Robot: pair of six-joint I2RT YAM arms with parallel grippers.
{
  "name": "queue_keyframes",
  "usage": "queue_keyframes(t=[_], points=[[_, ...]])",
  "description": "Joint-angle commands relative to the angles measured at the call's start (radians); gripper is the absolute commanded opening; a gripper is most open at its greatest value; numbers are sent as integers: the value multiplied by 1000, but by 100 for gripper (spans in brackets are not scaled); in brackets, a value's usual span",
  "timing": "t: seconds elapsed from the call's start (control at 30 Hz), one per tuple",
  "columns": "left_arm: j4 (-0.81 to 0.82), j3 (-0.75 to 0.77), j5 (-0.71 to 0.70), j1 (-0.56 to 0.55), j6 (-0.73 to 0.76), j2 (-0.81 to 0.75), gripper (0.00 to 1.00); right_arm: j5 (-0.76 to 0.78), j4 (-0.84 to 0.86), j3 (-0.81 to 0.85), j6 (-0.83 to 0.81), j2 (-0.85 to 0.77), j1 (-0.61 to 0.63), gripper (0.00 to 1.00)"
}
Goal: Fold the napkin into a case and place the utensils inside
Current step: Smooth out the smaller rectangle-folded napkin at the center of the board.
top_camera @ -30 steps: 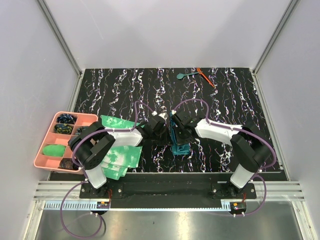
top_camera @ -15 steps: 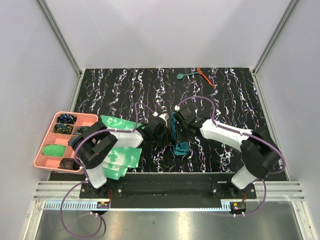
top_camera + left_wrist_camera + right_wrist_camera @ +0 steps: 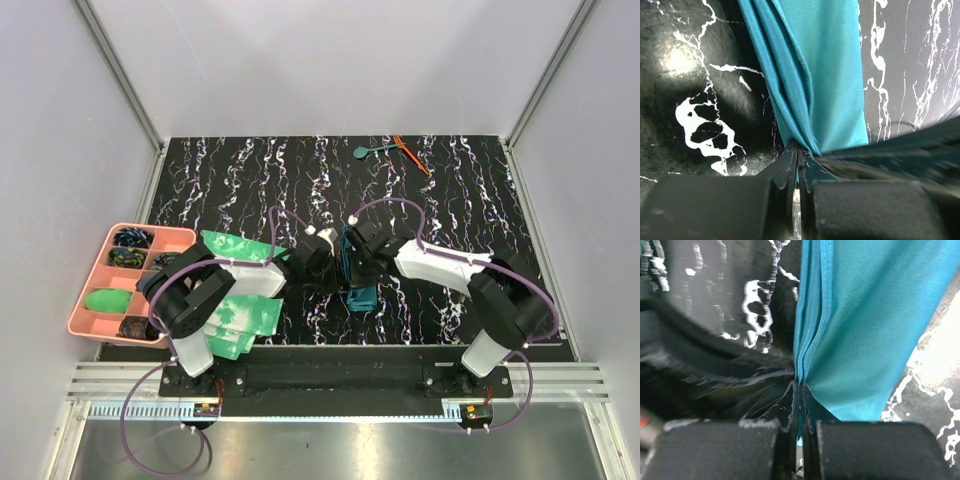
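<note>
The dark teal napkin (image 3: 361, 295) hangs folded into a narrow strip between my two grippers at the table's middle. My left gripper (image 3: 328, 258) is shut on its edge; in the left wrist view (image 3: 799, 147) the cloth (image 3: 825, 75) bunches into the closed tips. My right gripper (image 3: 352, 258) is shut on the same cloth; in the right wrist view (image 3: 800, 385) the folds (image 3: 865, 325) run into the tips. The teal spoon (image 3: 370, 151) and the orange-red stick utensil (image 3: 410, 154) lie at the far edge of the table. No finished case shows.
A pink compartment tray (image 3: 90, 290) with small items sits at the left edge. Light green-and-white tie-dye cloths (image 3: 235, 310) lie under the left arm. The black marbled mat (image 3: 250, 180) covers the table between grey walls.
The right gripper, holding the napkin, shifted slightly away and then back toward the near edge; the visible strip of cloth below the grippers looks a little shorter.
</note>
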Motion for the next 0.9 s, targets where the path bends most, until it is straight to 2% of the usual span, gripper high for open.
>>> queue_keyframes(t=[0.0,0.23,0.37,0.47,0.77,0.87], points=[[-23,-27,4,-8,4,-30,3,-32,83,-28,18,37,-8,0],[-71,-34,-17,6,36,-107,10,-107,199,-102,-4,49,-50,0],[-83,-11,3,55,50,-151,12,-136,230,-131,-11,45,-56,0],[-60,31,46,92,41,-142,12,-147,248,-151,-2,27,-62,5],[26,235,161,107,9,73,11,-177,262,-183,-4,11,-84,6],[-24,302,155,115,41,149,11,-190,271,-197,-4,5,-84,6]])
